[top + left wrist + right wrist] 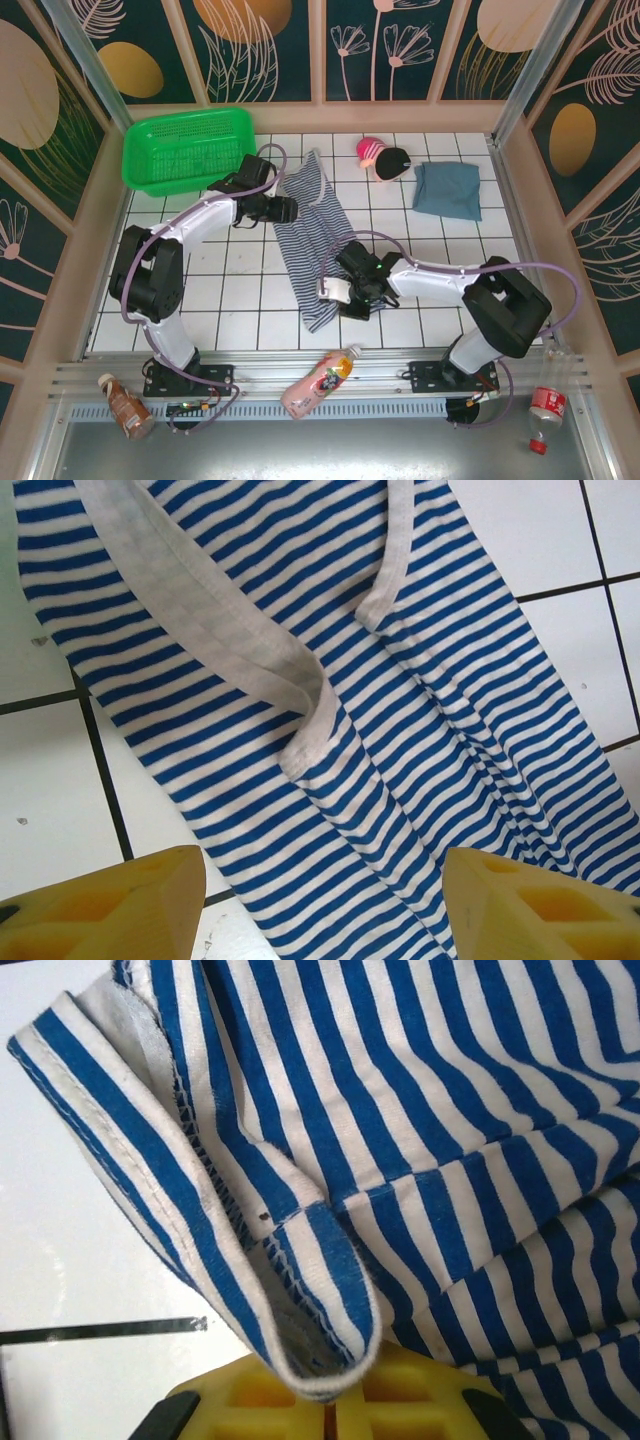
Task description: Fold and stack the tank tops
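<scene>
The striped tank top (310, 235) lies stretched out on the white tiles in the middle, running from back to front. My left gripper (292, 209) hovers over its upper part, open, with striped cloth (400, 730) and a white-edged arm opening lying between the yellow fingertips (150, 900). My right gripper (335, 290) is at the top's near hem. In the right wrist view its yellow jaws (330, 1400) are shut together on a folded-over bit of the striped hem (320, 1290). The blue-grey tank top (447, 190) lies folded at the back right.
A green plastic basket (190, 148) stands at the back left. A pink-and-black toy (382, 157) lies beside the blue-grey top. Bottles lie along the front rail (320, 384), (125, 405), (543, 412). Panel walls close in three sides.
</scene>
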You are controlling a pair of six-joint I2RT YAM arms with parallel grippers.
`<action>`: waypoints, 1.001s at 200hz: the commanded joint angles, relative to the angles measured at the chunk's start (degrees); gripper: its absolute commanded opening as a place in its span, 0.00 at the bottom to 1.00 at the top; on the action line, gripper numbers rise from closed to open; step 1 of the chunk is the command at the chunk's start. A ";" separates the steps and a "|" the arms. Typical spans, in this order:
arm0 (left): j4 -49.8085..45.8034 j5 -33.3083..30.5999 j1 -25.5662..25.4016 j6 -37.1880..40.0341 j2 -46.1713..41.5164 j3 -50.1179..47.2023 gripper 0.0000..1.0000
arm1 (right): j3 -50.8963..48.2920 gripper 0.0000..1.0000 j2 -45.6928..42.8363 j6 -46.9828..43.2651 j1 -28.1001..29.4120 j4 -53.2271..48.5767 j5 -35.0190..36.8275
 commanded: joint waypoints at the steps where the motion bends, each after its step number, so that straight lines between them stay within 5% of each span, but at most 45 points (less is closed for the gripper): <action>1: -0.45 -0.21 0.15 0.14 -2.76 -0.52 0.65 | 1.03 0.08 -4.67 3.56 0.39 -6.77 -3.70; 61: 0.40 1.84 0.15 -0.94 -2.19 -0.65 0.65 | 6.36 0.05 -7.14 1.22 -2.26 -14.79 -5.27; 105: -1.89 1.08 0.19 -0.03 -1.38 1.91 0.65 | 17.69 0.05 0.88 -3.70 -8.88 -16.00 -5.80; 200: -7.64 -3.23 3.41 -1.77 -6.42 -0.40 0.64 | 36.92 0.06 18.02 -8.71 -12.87 -13.26 -6.95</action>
